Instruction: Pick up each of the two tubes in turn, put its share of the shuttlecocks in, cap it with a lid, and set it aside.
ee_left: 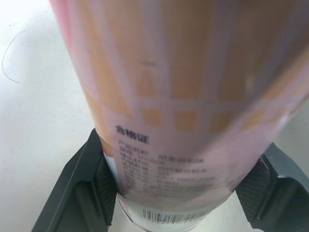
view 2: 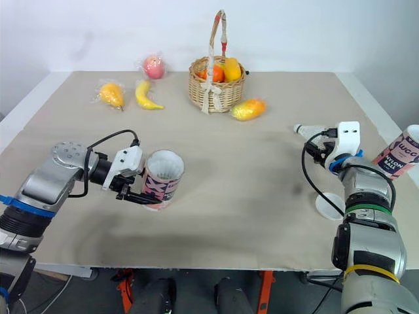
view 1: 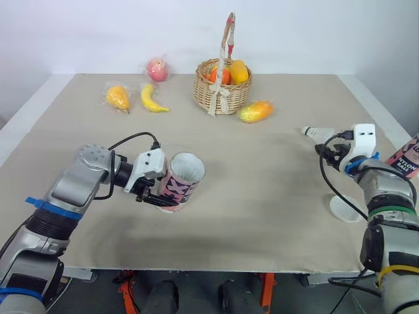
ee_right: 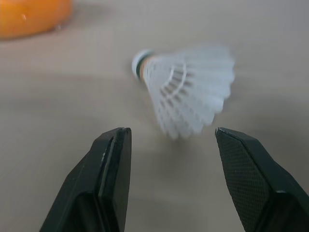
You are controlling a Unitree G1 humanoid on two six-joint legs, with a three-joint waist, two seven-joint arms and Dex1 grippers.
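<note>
Fingers status: left fingers (ee_left: 91,191) clenching on second tube (view 1: 181,183), holding it tilted, mouth uncapped, at 8 o'clock on surface (view 1: 262,196). Right fingers (ee_right: 112,179) gaping, released, hovering just short of shuttlecock (ee_right: 188,104) lying at 3 o'clock, not touching it. First tube (view 1: 407,159) capped and set aside at 3 o'clock edge. Lid (view 1: 345,208) lying at 4 o'clock. Judging task as nearing its end: loading well under way, count in held tube unreadable, only its capping and set-aside remaining after that.
</note>
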